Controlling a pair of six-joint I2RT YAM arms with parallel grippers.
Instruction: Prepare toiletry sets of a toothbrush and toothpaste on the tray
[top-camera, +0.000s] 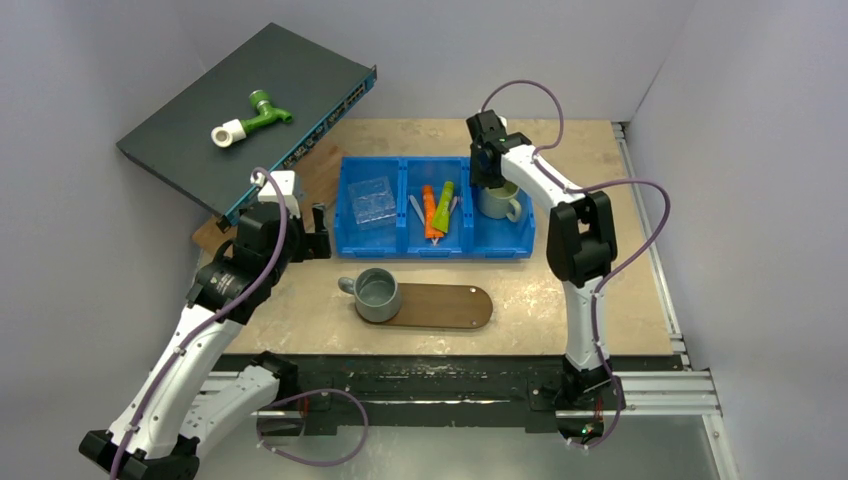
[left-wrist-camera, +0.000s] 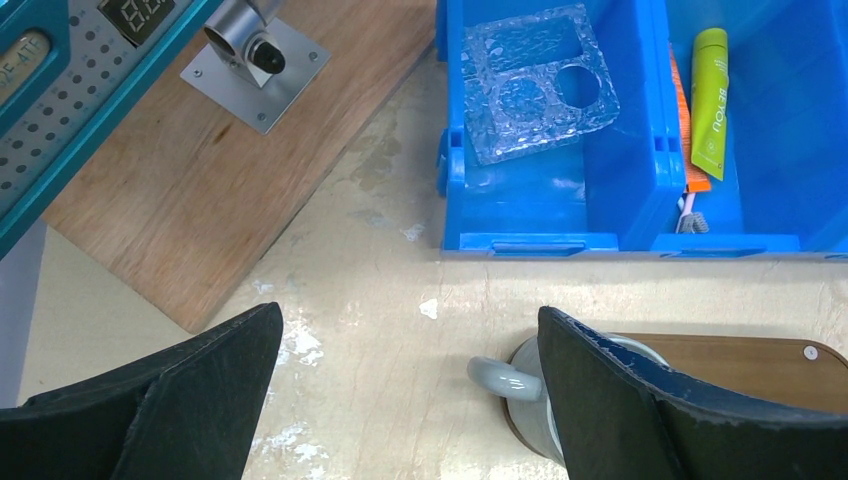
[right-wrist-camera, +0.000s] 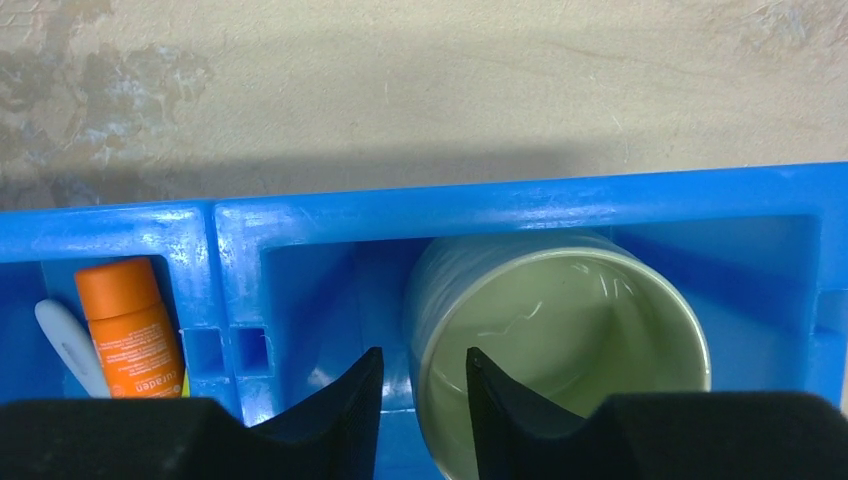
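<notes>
Presently no set made: tray (top-camera: 452, 306) bears only a grey mug (top-camera: 378, 293), just right of the wide, empty left gripper (left-wrist-camera: 408, 315); tubes (top-camera: 437, 208) and brushes (top-camera: 416, 207) lie in the bin (top-camera: 420, 250) left of the right gripper (right-wrist-camera: 422, 352), narrow astride the rim of a green mug (right-wrist-camera: 560, 330), not visibly pinching.

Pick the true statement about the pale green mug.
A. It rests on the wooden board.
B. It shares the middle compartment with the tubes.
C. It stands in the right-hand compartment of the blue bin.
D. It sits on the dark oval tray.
C: the pale green mug stands in the blue bin's right-hand compartment, where the right gripper has its fingers on either side of the rim. The mug on the tray is the grey mug.
</notes>
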